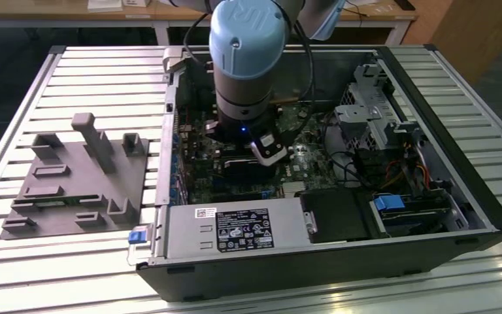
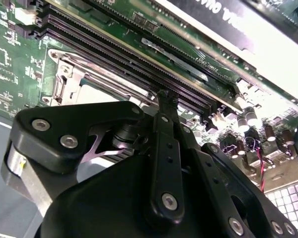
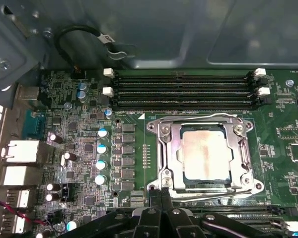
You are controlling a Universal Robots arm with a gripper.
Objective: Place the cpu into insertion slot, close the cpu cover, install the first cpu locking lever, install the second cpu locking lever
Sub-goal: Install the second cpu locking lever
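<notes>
One cpu (image 3: pixel 206 154), a flat square with a dull, blotchy metal top, sits in the slot (image 3: pixel 175 148) on the green board (image 3: pixel 84 148), framed by the one thin silver cover (image 3: pixel 206 128) lying flat over it. My tool (image 3: pixel 162 194), black fingers pressed together, hangs just beside the socket's edge. Four long black memory slots (image 3: pixel 181 89) lie beyond.

The cpu (image 3: pixel 206 154) lies in the insertion slot (image 3: pixel 165 154) under the cpu cover (image 3: pixel 175 157), beside the memory slots (image 3: pixel 181 90).

Cpu (image 3: pixel 207 154) dull smudged metal; cpu cover (image 3: pixel 172 153) shiny metal.
</notes>
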